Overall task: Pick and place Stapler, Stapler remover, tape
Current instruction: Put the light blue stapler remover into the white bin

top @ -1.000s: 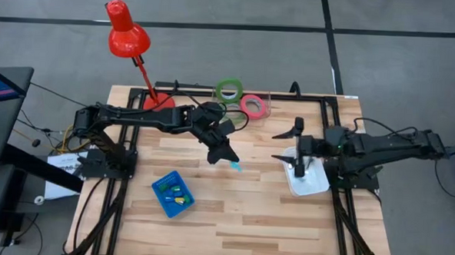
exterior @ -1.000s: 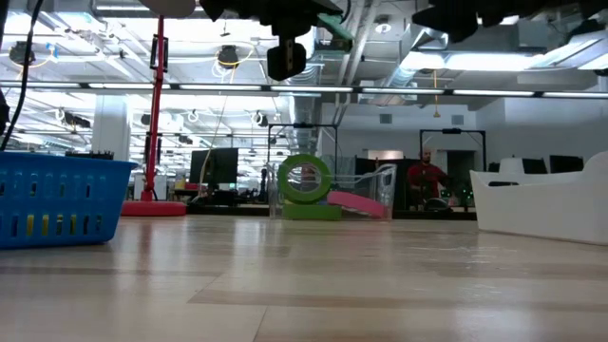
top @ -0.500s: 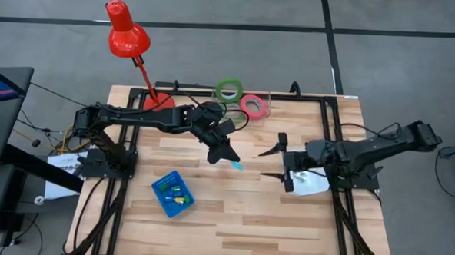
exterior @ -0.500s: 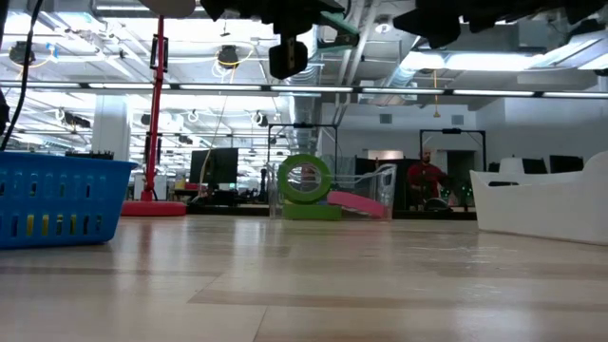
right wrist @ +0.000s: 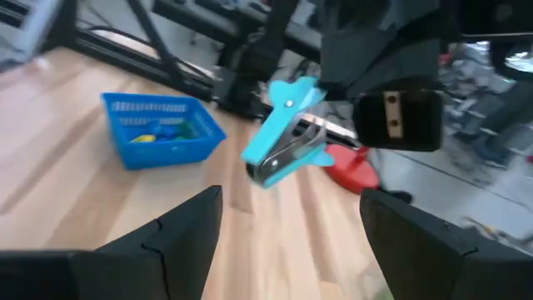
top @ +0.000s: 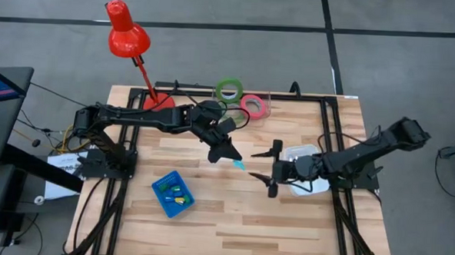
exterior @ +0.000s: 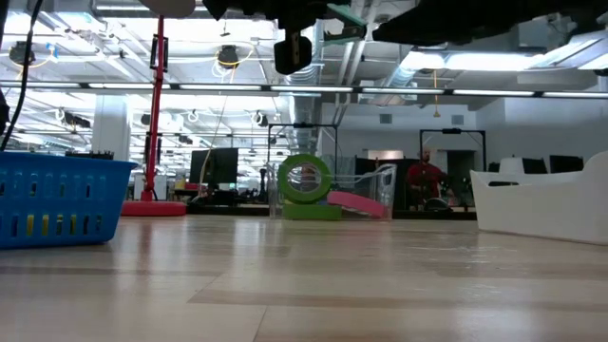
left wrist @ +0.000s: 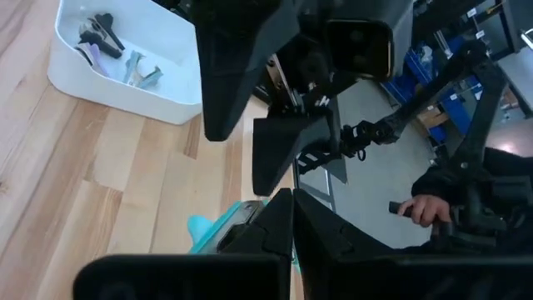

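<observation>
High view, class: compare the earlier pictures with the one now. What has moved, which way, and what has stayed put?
The right gripper, open and empty, has swung off the white tray toward the table's middle, closing on the left gripper. The left gripper stayed in place, shut on the light-blue staple remover held above the table. The blue basket, tape rings and red lamp have not moved.

teal stapler remover (right wrist: 285, 133), blue basket (top: 172, 194), red lamp (top: 127, 29)
</observation>
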Robot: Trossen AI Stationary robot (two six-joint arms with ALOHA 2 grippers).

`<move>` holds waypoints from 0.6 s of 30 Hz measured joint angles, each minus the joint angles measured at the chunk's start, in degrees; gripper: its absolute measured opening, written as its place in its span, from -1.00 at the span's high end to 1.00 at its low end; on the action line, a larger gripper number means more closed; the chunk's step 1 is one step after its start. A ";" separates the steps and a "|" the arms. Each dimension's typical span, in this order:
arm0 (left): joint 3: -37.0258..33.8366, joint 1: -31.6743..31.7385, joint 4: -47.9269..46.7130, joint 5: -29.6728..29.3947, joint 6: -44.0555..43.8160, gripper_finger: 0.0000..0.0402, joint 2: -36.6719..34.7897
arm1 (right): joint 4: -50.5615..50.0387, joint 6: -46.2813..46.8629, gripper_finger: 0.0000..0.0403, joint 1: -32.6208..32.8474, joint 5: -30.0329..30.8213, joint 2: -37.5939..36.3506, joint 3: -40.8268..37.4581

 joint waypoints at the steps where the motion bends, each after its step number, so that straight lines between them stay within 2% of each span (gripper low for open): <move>1: 0.00 0.00 -0.03 0.00 -0.05 0.99 0.00 | 0.91 -0.28 -0.37 0.53 1.67 0.64 0.02; 6: 0.00 0.02 1.22 -0.02 -0.12 0.99 0.00 | 5.83 -0.34 -0.37 3.35 9.39 3.86 0.53; 13: 0.00 0.33 2.50 -0.34 -0.13 0.99 0.00 | 6.16 -0.28 -0.37 5.68 11.79 10.41 5.26; 18: 0.00 0.33 2.68 -0.41 -0.14 0.99 0.00 | 6.04 0.98 -0.37 6.87 23.13 15.61 9.59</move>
